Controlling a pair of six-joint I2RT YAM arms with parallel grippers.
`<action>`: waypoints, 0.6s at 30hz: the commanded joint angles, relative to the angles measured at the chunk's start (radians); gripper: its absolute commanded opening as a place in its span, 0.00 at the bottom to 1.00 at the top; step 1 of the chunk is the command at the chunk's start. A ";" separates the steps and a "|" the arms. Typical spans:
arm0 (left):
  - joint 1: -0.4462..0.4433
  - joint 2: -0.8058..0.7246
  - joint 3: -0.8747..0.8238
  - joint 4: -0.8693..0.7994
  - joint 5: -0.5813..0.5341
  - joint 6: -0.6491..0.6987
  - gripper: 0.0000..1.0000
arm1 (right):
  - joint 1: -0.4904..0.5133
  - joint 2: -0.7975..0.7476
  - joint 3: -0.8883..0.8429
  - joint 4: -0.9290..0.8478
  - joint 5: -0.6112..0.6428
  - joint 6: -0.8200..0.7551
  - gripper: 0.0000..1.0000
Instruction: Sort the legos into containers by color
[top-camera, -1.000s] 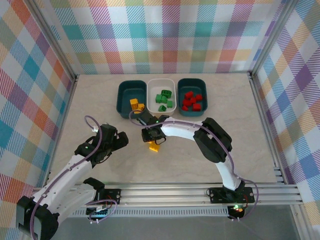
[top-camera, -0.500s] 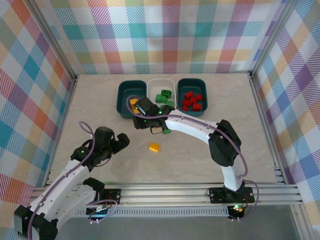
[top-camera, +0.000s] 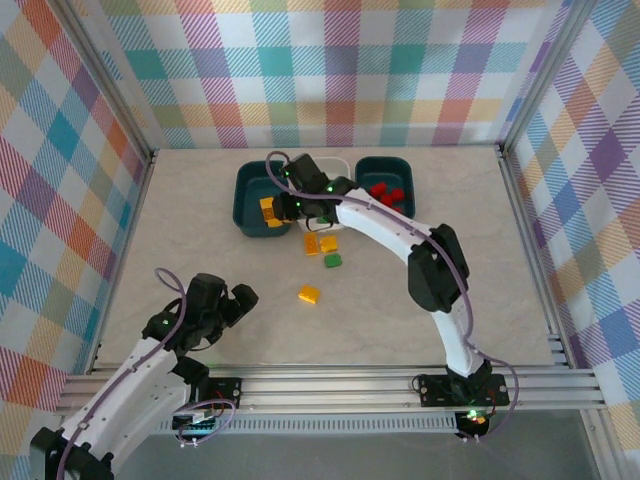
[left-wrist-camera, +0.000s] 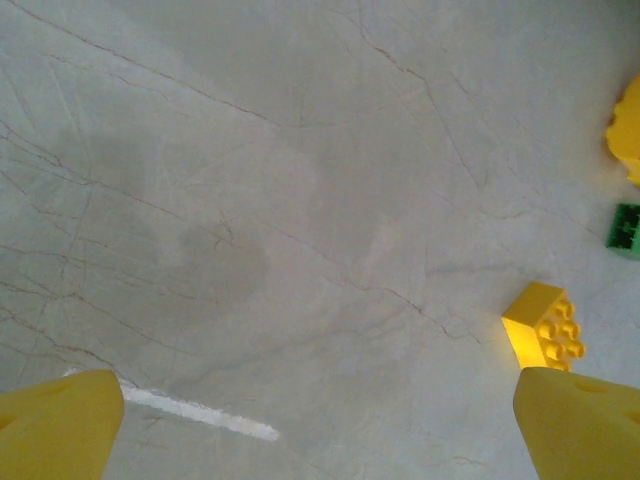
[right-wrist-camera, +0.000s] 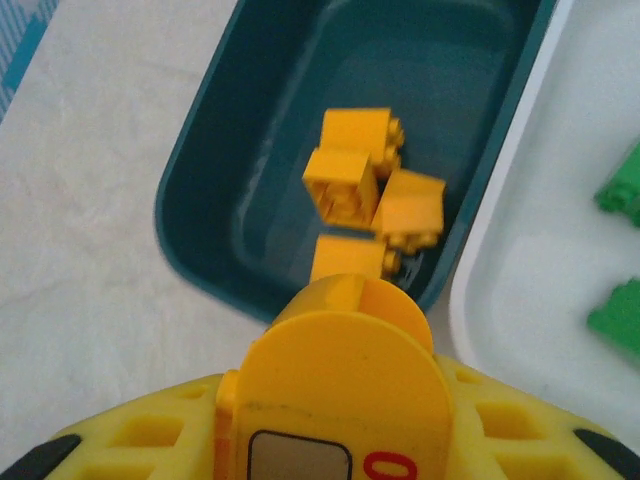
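Observation:
My right gripper (top-camera: 287, 207) hangs over the left dark teal container (top-camera: 250, 205), shut on a yellow lego (right-wrist-camera: 349, 258). Below it in that tub (right-wrist-camera: 190, 190) lie four yellow legos (right-wrist-camera: 362, 165). The white container (right-wrist-camera: 500, 250) holds green legos (right-wrist-camera: 622, 185), and my right arm covers most of it from above. Red legos (top-camera: 385, 192) fill the right teal container (top-camera: 404, 170). On the table lie two yellow legos (top-camera: 320, 243), a green one (top-camera: 332, 262) and another yellow one (top-camera: 309, 294). My left gripper (top-camera: 240, 298) stands open above bare table, with that lone yellow lego (left-wrist-camera: 545, 322) beside its right finger.
The three tubs stand side by side at the back middle of the marble-look table (top-camera: 450, 290). Plaid walls close the back and both sides. An aluminium rail (top-camera: 330, 385) runs along the near edge. A short white stripe (left-wrist-camera: 200, 412) marks the table under my left gripper.
My right arm has swung from the middle of the table up to the left teal tub, carrying a yellow lego. The left arm has drawn back a little toward its base.

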 joint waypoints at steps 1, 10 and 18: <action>0.019 0.073 0.052 0.060 -0.035 -0.003 1.00 | -0.014 0.093 0.124 -0.040 -0.067 -0.043 0.32; 0.039 0.265 0.148 0.134 -0.003 0.052 1.00 | -0.025 0.365 0.510 -0.196 -0.081 -0.113 0.34; 0.042 0.303 0.199 0.157 0.026 0.088 1.00 | -0.030 0.367 0.449 -0.096 -0.096 -0.117 0.56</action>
